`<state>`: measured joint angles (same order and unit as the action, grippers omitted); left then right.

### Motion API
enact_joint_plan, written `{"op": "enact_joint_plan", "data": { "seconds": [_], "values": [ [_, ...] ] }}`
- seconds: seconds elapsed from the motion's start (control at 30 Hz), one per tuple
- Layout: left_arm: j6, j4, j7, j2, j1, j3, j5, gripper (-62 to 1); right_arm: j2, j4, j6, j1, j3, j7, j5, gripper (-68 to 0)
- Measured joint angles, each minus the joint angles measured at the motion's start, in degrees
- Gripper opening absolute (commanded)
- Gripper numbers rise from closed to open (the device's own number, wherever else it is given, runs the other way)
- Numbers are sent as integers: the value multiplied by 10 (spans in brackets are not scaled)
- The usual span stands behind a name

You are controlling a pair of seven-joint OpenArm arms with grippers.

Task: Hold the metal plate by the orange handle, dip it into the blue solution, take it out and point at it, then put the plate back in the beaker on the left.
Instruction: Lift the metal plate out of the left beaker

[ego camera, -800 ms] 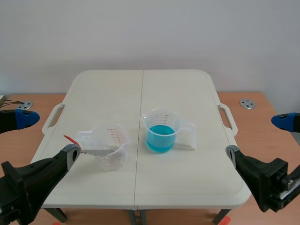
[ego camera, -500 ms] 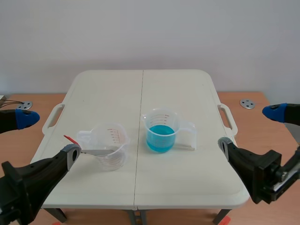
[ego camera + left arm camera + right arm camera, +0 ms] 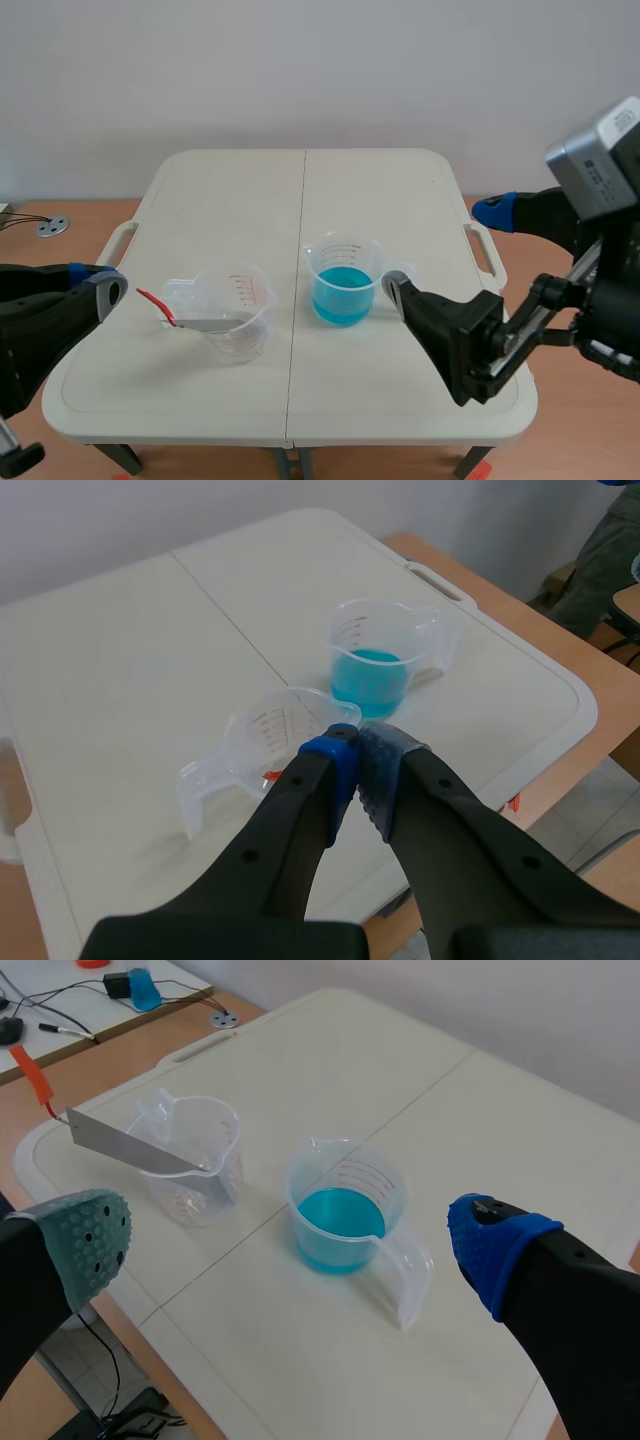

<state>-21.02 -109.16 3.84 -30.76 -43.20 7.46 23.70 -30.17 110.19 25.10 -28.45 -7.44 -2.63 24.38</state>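
Metal plate (image 3: 215,325) leans in the left beaker (image 3: 235,310), its orange handle (image 3: 152,300) poking out just ahead of my left gripper (image 3: 97,282). Those fingers were spread beside the handle a moment ago; now they have stayed in place and pressed together on nothing. My right gripper (image 3: 445,248) has swung in, fingers wide apart, with the blue solution (image 3: 340,1215) ahead between them. I judge the handle is not yet grasped.
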Motion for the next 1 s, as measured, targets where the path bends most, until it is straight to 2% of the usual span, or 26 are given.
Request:
{"op": "enact_joint_plan", "data": {
  "seconds": [0.2,0.4,0.6,0.7,1.0],
  "values": [
    [2,0,3,0,-79,71,0,-579,3,0,2,66,-53,42,0,-12],
    [4,0,3,0,-206,140,1,-579,33,-19,2,129,-102,88,0,-12],
    [4,0,-3,0,-319,156,2,-579,56,-51,4,185,-165,124,-5,-12],
    [4,3,-2,2,-320,154,2,-579,62,-69,4,213,-206,135,-4,-12],
    [5,33,-68,3,-320,154,2,-579,94,-145,6,287,-291,148,-9,-12]
  ]
}}
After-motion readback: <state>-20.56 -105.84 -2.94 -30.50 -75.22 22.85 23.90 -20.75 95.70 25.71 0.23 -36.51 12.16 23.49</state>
